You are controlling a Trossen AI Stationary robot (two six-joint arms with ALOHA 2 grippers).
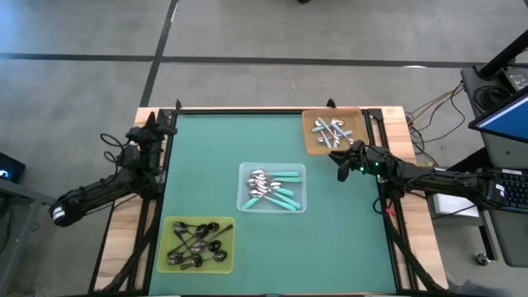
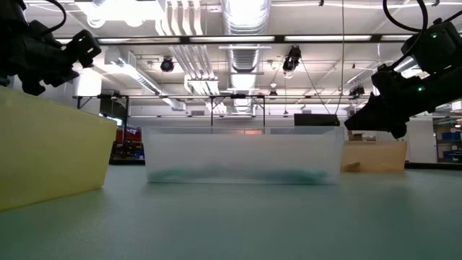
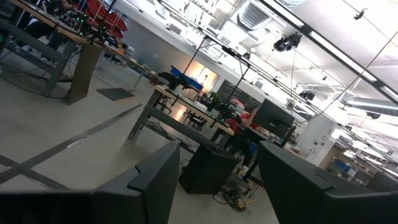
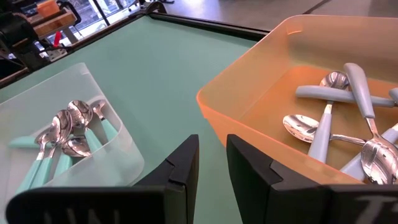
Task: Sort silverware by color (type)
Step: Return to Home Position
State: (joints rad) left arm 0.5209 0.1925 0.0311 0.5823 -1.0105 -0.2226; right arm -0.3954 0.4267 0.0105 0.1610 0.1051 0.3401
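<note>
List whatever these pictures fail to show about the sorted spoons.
- Low view: the wall of the yellow tray hides its dark spoons; the clear tray blurs the teal-handled spoons.
- High view: spoons overlap, too small to count.
- Right wrist view: orange tray cut off by the picture's edge.
- Left wrist view: past the left hand, only the room.

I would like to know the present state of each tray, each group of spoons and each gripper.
yellow tray, holds the dark spoons.
clear tray, holds the teal-handled spoons.
orange tray, holds the pale-handled spoons.
left gripper, fingers open, empty, above the table at its left edge.
right gripper, fingers slightly apart, empty, beside the orange tray.
</note>
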